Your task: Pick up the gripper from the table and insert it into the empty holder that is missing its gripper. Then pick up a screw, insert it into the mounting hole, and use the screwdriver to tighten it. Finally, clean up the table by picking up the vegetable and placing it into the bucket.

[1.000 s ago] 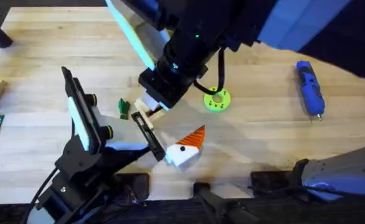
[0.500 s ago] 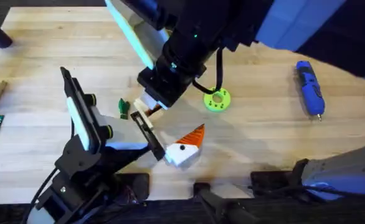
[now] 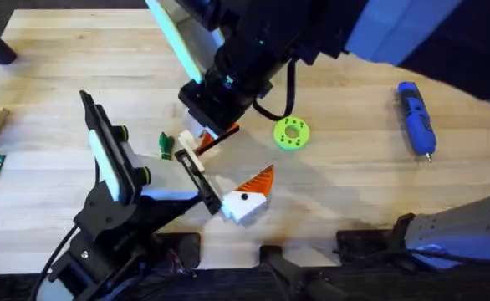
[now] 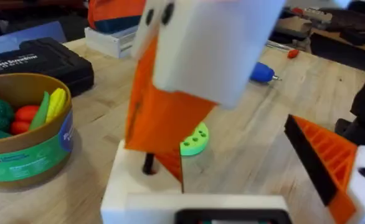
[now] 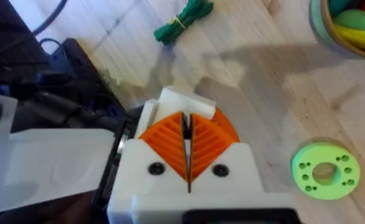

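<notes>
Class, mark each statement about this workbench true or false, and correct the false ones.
1. The blue screwdriver lies on the table, away from both arms. True.
2. The dark-green vegetable is inside the bucket. False: it lies on the table.
3. The lime-green disc has holes in it. True.
4. The bucket is empty. False: it holds coloured toy pieces.
</notes>
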